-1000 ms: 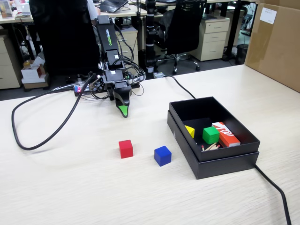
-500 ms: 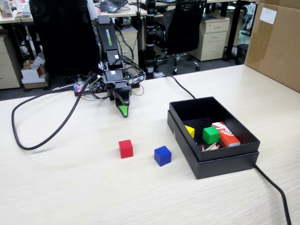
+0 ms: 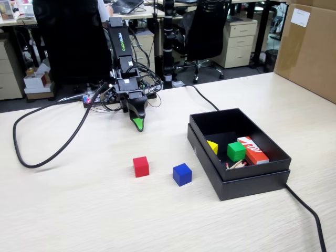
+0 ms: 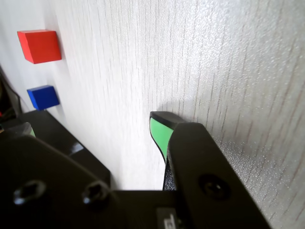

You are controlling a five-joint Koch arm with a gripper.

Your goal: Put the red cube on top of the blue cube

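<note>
The red cube (image 3: 140, 166) sits on the pale wooden table (image 3: 79, 210), and the blue cube (image 3: 182, 174) sits just to its right with a gap between them. My gripper (image 3: 137, 124) points down at the table behind the red cube, about a hand's width from it, and holds nothing. In the wrist view the red cube (image 4: 40, 46) and blue cube (image 4: 43, 97) lie far off at the left edge. One green-padded finger (image 4: 160, 133) shows with bare table beside its pad. The gripper (image 4: 93, 128) stands open.
An open black box (image 3: 252, 184) stands right of the blue cube. It holds a green cube (image 3: 236, 151), a yellow piece (image 3: 212, 147) and a red-and-white printed box (image 3: 253, 149). A black cable (image 3: 31, 157) loops at the left, and another (image 3: 310, 210) runs off at the right. A cardboard box (image 3: 310, 47) stands at the far right.
</note>
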